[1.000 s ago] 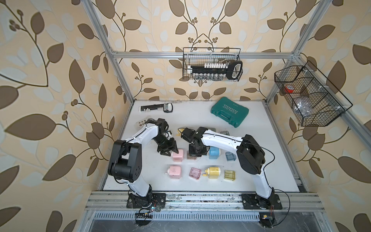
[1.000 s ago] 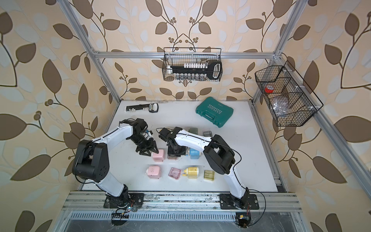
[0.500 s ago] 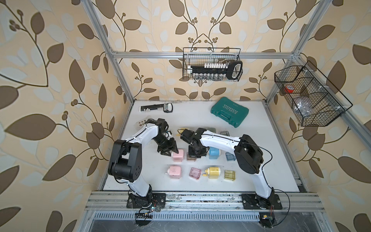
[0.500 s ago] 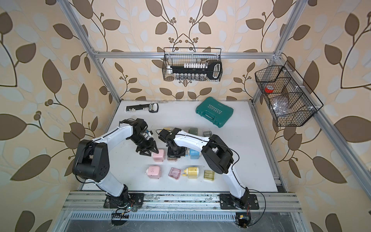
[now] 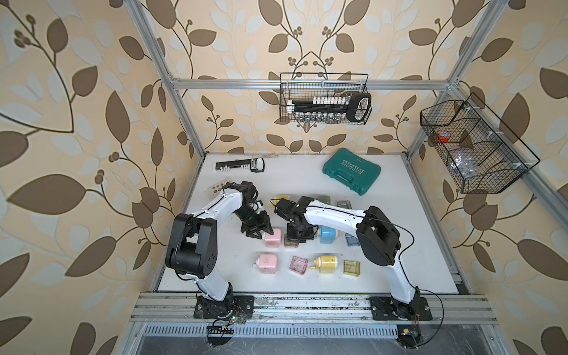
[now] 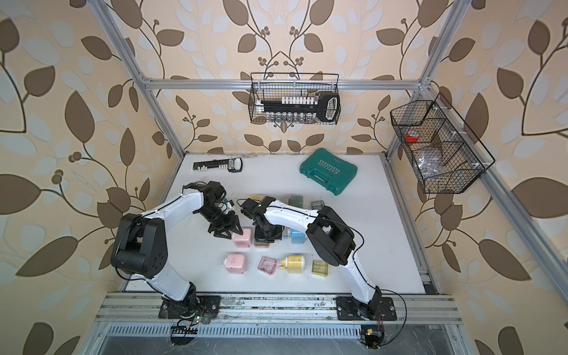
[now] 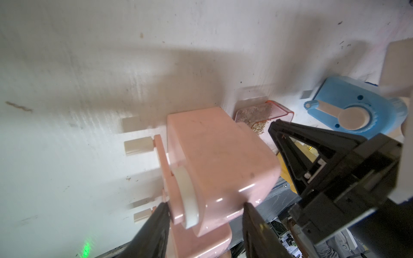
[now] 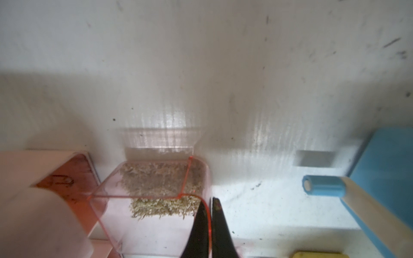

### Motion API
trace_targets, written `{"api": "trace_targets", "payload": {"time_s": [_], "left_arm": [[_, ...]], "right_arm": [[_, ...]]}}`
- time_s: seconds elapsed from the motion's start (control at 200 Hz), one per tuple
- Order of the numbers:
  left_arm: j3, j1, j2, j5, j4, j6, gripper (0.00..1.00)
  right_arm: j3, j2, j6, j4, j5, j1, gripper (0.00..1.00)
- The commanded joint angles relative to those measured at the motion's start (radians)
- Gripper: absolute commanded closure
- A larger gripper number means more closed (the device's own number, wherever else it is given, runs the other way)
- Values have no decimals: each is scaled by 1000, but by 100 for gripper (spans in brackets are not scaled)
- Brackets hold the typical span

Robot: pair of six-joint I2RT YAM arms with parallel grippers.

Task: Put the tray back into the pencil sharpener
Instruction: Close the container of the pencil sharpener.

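The tray [image 8: 156, 201], clear pink with shavings inside, sits about mid-counter, a little toward the left edge. It is just beside the pink sharpener [image 7: 219, 160] and not yet in it. In the right wrist view what looks like the sharpener's open slot [image 8: 64, 176] shows next to the tray, with a narrow gap between them. The right jaws are pressed together on the tray wall farthest from that slot, pinching it. The left jaws clamp the sharpener's crank end from both sides, bracing it on the counter [image 5: 384, 261].

Over the last second the right arm [image 5: 332, 212] has slid slightly toward the left edge, bringing the tray closer to the sharpener. The left arm [image 5: 221, 203] has stayed put. I judge the approach nearly over and the insertion not begun. The tray must square up with the slot and slide in straight, or a corner may catch the rim and shavings spill.

A blue sharpener [image 5: 328, 235] stands just beside the tray on its far side. A second pink sharpener [image 5: 266, 263] and a yellow one [image 5: 327, 263] lie nearer the front edge, apart from the work.
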Motion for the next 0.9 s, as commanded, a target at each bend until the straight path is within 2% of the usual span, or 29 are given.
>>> {"api": "trace_targets", "payload": {"time_s": [0.0, 0.895], "left_arm": [[-12, -8, 27, -38, -2, 15, 47], [-12, -8, 34, -33, 2, 20, 46]], "right_arm": [[34, 29, 12, -15, -8, 8, 100], [100, 55, 26, -30, -17, 25, 100]]}}
